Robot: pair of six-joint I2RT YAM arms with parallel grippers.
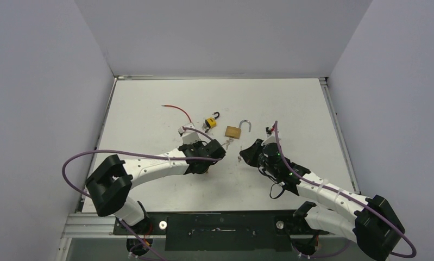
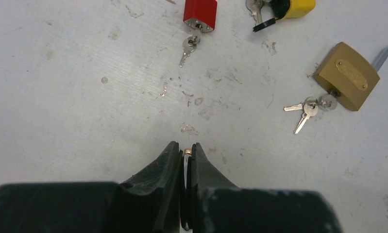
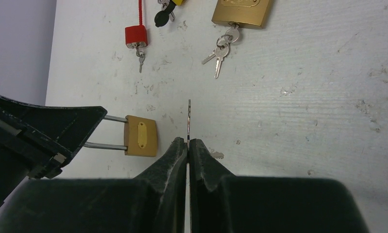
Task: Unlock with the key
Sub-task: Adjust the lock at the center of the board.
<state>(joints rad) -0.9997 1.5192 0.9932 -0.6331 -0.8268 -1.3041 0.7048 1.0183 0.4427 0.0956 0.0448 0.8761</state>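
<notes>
From above, we see the left gripper (image 1: 219,156) and the right gripper (image 1: 242,156) facing each other mid-table (image 1: 290,109). In our left wrist view, the jaws are clenched, with brass just showing between them. In our right wrist view, the jaws pinch the key (image 3: 188,116) edge-on, near the small brass padlock (image 3: 141,135), which the left gripper grasps by its shackle.

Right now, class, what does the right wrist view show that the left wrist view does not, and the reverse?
Only right wrist: the small brass padlock, its shackle in the left jaws, and the key pinched in the right jaws. Only left wrist: the open shackle of the big brass padlock. Both: the red padlock and the big brass padlock with its keys.
</notes>
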